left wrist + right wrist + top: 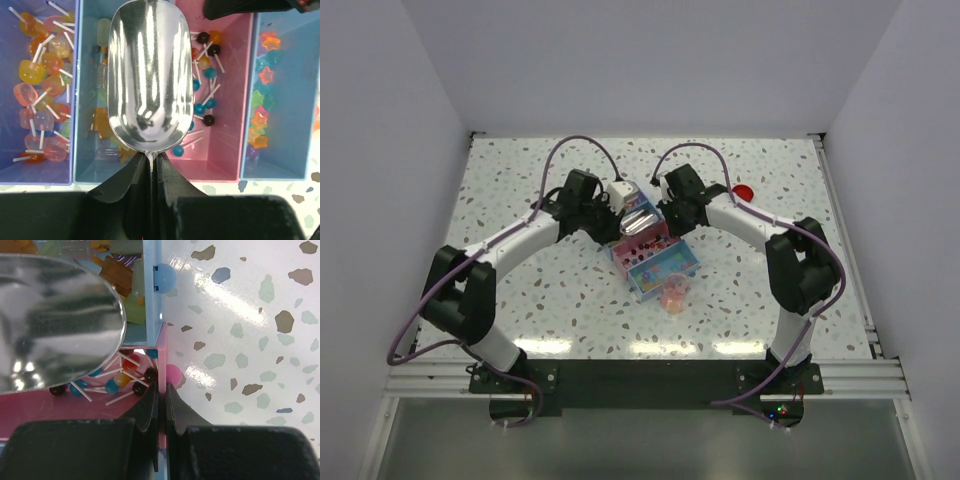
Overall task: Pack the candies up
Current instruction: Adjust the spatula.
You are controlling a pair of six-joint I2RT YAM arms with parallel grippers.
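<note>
Over the tray [247, 100], L gripper [150, 161] clamps empty scoop [150, 75]; R gripper [161, 392] pinches its wall, prob. steadying. Next: dig into candies [201, 108].

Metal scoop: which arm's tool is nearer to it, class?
Left. The left tool is clamped on the handle of the scoop; the right tool pinches the wall of the pink compartment, beside the scoop's bowl.

- No words, labels, brand marks, numbers or signs can be read in any of the three views.
</note>
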